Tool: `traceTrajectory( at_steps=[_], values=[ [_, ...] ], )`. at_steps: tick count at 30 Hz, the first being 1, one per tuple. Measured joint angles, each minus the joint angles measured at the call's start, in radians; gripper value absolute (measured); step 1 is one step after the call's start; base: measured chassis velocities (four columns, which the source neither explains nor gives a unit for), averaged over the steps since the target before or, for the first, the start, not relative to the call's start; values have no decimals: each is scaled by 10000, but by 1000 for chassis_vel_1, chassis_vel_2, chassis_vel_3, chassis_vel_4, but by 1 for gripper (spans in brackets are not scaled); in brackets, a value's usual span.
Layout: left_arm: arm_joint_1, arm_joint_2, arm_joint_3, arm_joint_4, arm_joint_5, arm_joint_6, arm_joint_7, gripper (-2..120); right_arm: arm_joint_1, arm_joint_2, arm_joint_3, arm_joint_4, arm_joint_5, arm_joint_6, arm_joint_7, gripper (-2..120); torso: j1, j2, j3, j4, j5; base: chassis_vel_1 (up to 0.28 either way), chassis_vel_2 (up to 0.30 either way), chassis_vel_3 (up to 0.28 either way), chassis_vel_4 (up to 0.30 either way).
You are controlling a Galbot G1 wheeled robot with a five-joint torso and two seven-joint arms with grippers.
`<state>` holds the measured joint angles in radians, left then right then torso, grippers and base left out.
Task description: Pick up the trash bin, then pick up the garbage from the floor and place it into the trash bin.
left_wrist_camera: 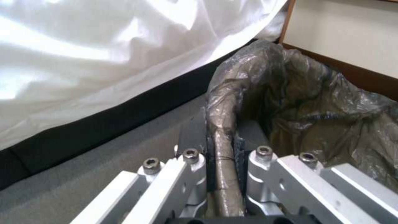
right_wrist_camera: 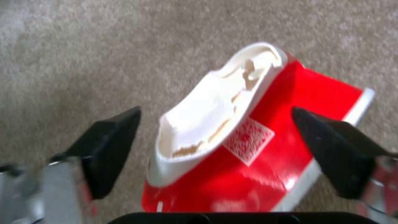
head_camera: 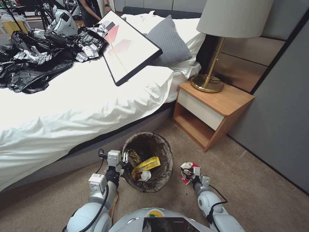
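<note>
Head view: the trash bin (head_camera: pixel 148 146) is seen on the carpet (head_camera: pixel 251 180) beside the bed (head_camera: pixel 80 106), at about 12 o'clock from the robot's body. Its rim is pinched by the left gripper (head_camera: pixel 125 158) at the bin's 9 o'clock side. In the left wrist view, the two fingers (left_wrist_camera: pixel 195 137) are clamped on the bagged rim (left_wrist_camera: pixel 224 124), one on each side of it. A yellow wrapper (head_camera: pixel 146 165) and a white scrap (head_camera: pixel 145 175) are seen lying inside the bin.

A red-and-white carton (head_camera: pixel 186 172) is seen on the floor at the bin's 3 o'clock, close to it but apart. The right gripper (head_camera: pixel 190 173) is set over this carton. In the right wrist view, its black fingertips (right_wrist_camera: pixel 112 137) are spread wide, one on each side of the carton (right_wrist_camera: pixel 265 161), and the carton is not yet squeezed.

A wooden nightstand (head_camera: pixel 219 106) with a lamp (head_camera: pixel 222 48) is seen at the bin's 1 o'clock.
</note>
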<state>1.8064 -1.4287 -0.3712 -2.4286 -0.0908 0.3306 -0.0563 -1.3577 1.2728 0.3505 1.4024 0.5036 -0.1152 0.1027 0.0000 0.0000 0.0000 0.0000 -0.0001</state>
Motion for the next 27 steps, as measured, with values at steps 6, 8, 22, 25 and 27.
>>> traceTrajectory(
  at_steps=[6, 8, 22, 25, 27],
  values=[
    [20, -21, 1, 14, 41, -18, 2, 7, 273, 60, -22, -290, -28, 86, -84, 61, 0, 0, 0, 1, 1, 0, 0, 0, 0],
    [26, -25, 1, 16, 47, -24, 2, 7, 325, 82, -27, -393, -39, 94, -84, 55, 0, 0, 0, 0, 1, 0, 0, 0, 0],
    [17, -14, -12, 24, 55, -49, 3, 7, 400, 97, 90, -847, -135, 447, -252, 5, 0, 0, 0, -1, 0, 0, 0, 0, 0],
    [14, -4, -27, 19, 52, -50, 3, 7, 456, 70, 119, -859, -154, 482, -259, 0, 0, 0, 0, 0, 1, 0, 0, 0, 0],
    [14, -2, -31, 17, 50, -51, 3, 7, 477, 63, 132, -857, -157, 486, -256, 0, 0, 0, 0, 0, 1, 0, 0, 0, 0]
  ],
)
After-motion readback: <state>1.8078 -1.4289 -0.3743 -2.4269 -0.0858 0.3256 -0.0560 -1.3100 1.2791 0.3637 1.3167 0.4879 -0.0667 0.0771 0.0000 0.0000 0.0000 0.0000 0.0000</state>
